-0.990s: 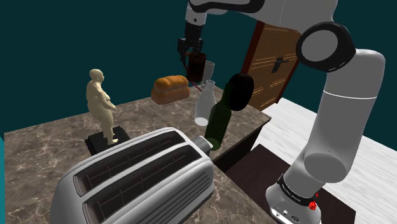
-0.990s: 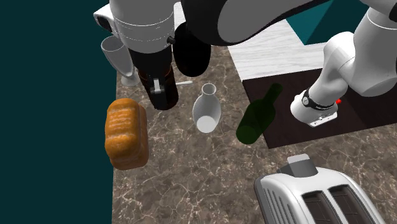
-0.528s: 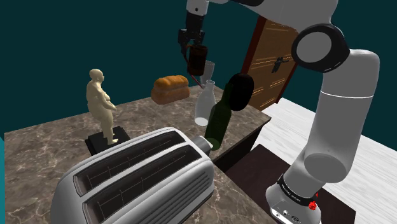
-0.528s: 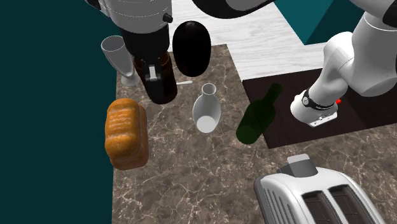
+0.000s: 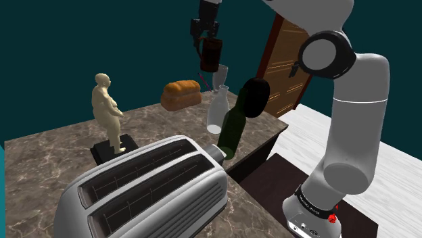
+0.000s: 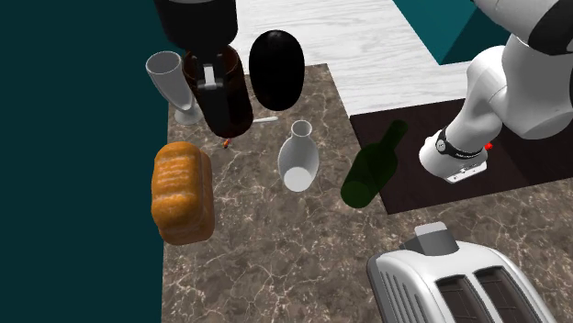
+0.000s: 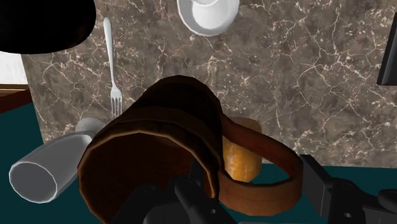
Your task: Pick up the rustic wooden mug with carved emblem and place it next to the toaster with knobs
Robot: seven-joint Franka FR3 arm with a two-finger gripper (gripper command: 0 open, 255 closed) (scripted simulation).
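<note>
The mug (image 5: 210,55) (image 6: 228,101) is dark brown wood, built of staves with a broad loop handle. It hangs in the air, well above the far end of the marble counter (image 5: 54,155), its open mouth (image 7: 159,146) towards the wrist camera. The toaster (image 5: 149,189) (image 6: 459,284) is silver with two long slots. It sits on the counter's near end, well apart from the mug.

Fingers (image 5: 200,46) clasp brown mug (image 5: 211,57) high above marble counter (image 5: 54,155); toaster (image 5: 145,193) in foreground, well apart.
</note>
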